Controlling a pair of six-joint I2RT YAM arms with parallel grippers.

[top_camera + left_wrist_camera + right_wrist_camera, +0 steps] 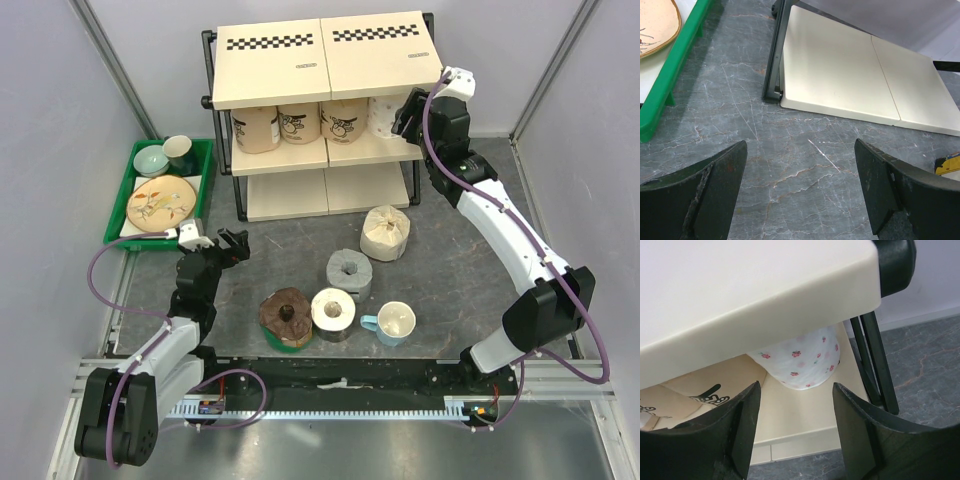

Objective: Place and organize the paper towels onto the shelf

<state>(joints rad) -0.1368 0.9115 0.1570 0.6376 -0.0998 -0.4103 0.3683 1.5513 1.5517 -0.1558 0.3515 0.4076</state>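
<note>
The shelf [325,60] stands at the back. Several paper towel rolls stand on its middle tier: three tan ones [257,128] and a white flowered one [383,117], which also shows in the right wrist view [800,362]. My right gripper [408,112] is open and empty just in front of the flowered roll. On the table stand a cream roll [385,232], a grey roll [349,272], a white roll [333,313] and a dark brown roll [286,316]. My left gripper [234,246] is open and empty, low over the table near the shelf's bottom board [850,85].
A green tray [128,220] with a plate and bowls sits at the left, its edge also in the left wrist view [670,70]. A white mug with a blue handle [393,323] stands beside the white roll. The shelf's black post [875,360] is at the right in the right wrist view.
</note>
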